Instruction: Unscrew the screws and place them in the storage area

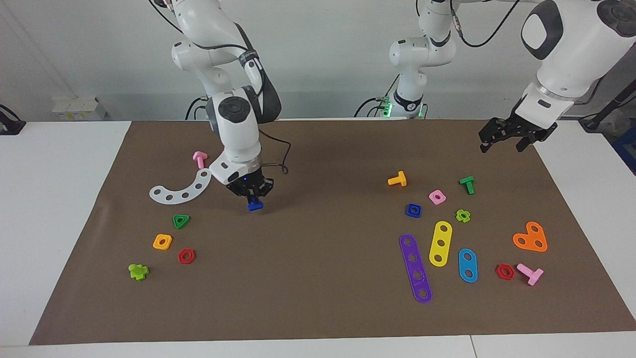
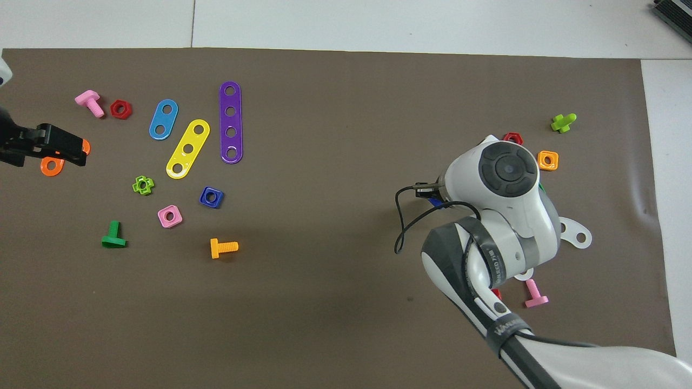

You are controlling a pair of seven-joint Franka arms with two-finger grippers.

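Right end effector [image 1: 252, 195] is clamped on the blue triangular-head bolt [image 1: 255, 204], head down, up in the air over bare mat just beside the white curved strip [image 1: 181, 189], w/ the bolt hanging low over the paper; whether it touches the mat can't be told. In the overhead view the arm's wrist hides the bolt almost entirely. This is the edge of the storage area [image 1: 213, 233] toward the right arm's end of the table: green triangle nut [image 1: 181, 221], orange square nut [image 1: 162, 241], red hex nut [image 1: 186, 256], lime bolt [image 1: 138, 271] lie farther from the robots than the strip; pink bolt [image 1: 199, 158] lies nearer. Left end effector [image 1: 502, 138] hangs over the mat's edge at the left arm's end, waiting; fingers wide open.
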